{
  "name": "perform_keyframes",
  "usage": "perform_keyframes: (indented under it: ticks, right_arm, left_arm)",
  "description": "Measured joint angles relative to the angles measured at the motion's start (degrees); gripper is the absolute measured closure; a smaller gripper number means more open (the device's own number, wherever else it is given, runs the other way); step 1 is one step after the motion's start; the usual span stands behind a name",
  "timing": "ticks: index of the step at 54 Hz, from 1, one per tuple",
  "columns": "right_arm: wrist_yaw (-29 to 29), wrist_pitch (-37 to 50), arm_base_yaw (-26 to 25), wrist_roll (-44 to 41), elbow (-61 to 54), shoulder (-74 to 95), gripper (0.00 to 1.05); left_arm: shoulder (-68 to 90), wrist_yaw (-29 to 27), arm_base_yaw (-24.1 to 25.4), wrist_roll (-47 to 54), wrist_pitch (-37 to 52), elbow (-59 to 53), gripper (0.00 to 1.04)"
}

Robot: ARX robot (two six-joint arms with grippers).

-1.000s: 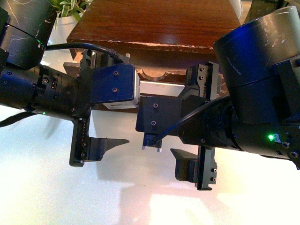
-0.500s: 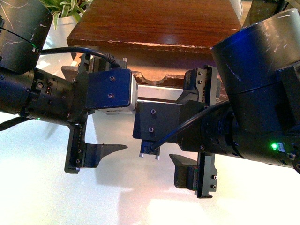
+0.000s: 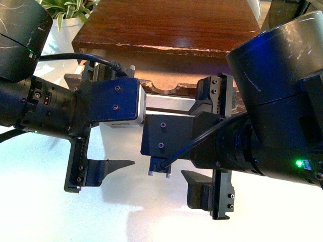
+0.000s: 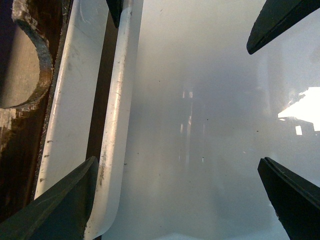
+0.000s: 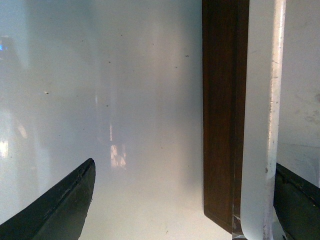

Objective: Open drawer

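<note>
The drawer (image 3: pixel 164 86) is a dark brown front with a half-round top notch, under a brown wooden top; both arms hide most of it. Its white bar handle (image 4: pixel 116 125) shows beside the notch (image 4: pixel 22 65) in the left wrist view. My left gripper (image 4: pixel 180 200) is open, with the handle inside the jaws, close to one finger (image 4: pixel 65 205). My right gripper (image 5: pixel 182 200) is open too, with the handle (image 5: pixel 260 125) next to one finger (image 5: pixel 295 200) and the brown drawer front (image 5: pixel 222 110) beside it. In the front view the left gripper (image 3: pixel 126 118) and right gripper (image 3: pixel 194 131) face each other.
A glossy white table (image 3: pixel 50 212) lies under both arms. The brown wooden cabinet top (image 3: pixel 166 25) stands behind them. A potted plant (image 3: pixel 70 12) in a white pot stands at the back left. Dark tips (image 4: pixel 280 20) show across from my left fingers.
Both arms have drifted a little left and down in the front view. Both grippers have stayed open.
</note>
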Motion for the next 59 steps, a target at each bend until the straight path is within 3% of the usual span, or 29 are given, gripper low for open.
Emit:
perform_keyframes:
  ticks: [59]
  right_arm:
    - [-0.6,4.0,0.3,3.5,-2.8,-3.5,0.09]
  left_arm:
    - [-5.1,1.5,0.1,-0.6,1.0,-2.8,0.08]
